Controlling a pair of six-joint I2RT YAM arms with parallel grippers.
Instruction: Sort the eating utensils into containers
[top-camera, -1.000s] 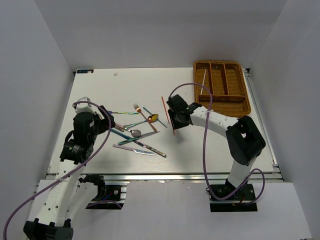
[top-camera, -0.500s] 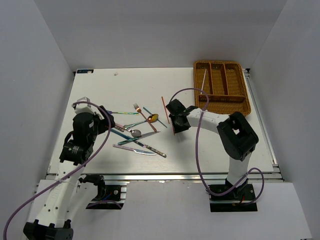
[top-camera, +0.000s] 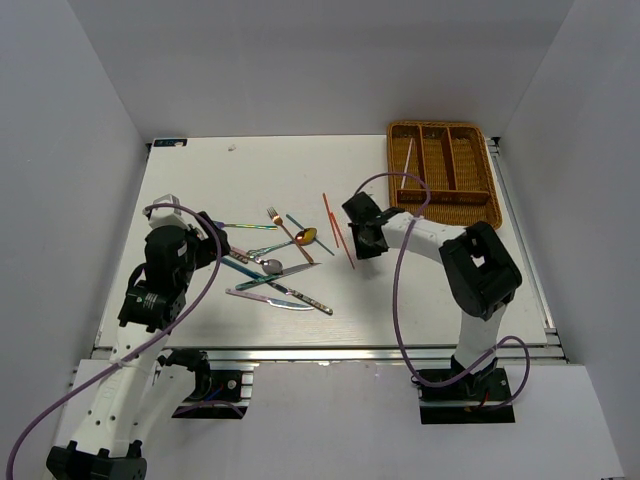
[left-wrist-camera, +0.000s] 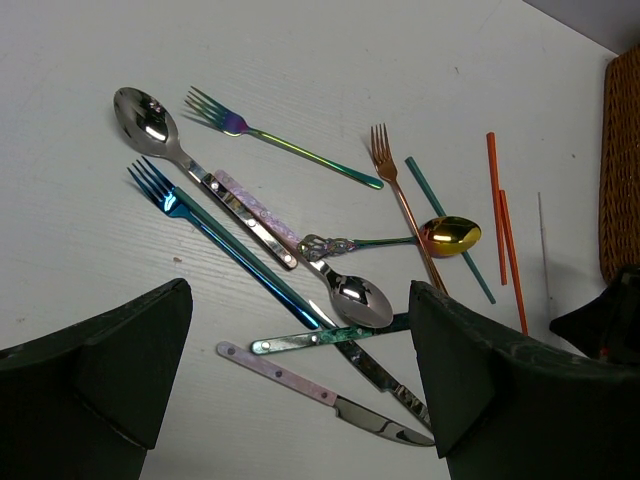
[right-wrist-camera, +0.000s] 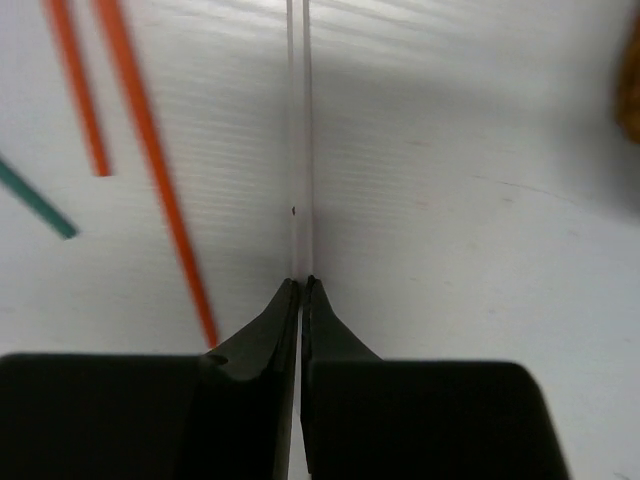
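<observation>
Several metal forks, spoons and knives (top-camera: 272, 265) lie in a loose pile left of centre, with two red chopsticks (top-camera: 345, 247) and a teal one to their right. My left gripper (top-camera: 214, 241) is open and empty above the pile; in its wrist view the jaws (left-wrist-camera: 298, 300) frame a silver spoon (left-wrist-camera: 358, 298) and a pink-handled knife (left-wrist-camera: 320, 393). My right gripper (top-camera: 366, 228) is shut on a white chopstick (right-wrist-camera: 298, 140) just right of the red chopsticks (right-wrist-camera: 150, 160). The wicker tray (top-camera: 446, 212) stands at the back right.
A white chopstick (top-camera: 408, 162) lies in the tray's left long slot. The tray's edge shows at the right in the left wrist view (left-wrist-camera: 622, 170). Grey walls close in the table on three sides.
My right gripper has moved a little back and right, toward the tray, with its wrist turned. The left arm has not moved.
</observation>
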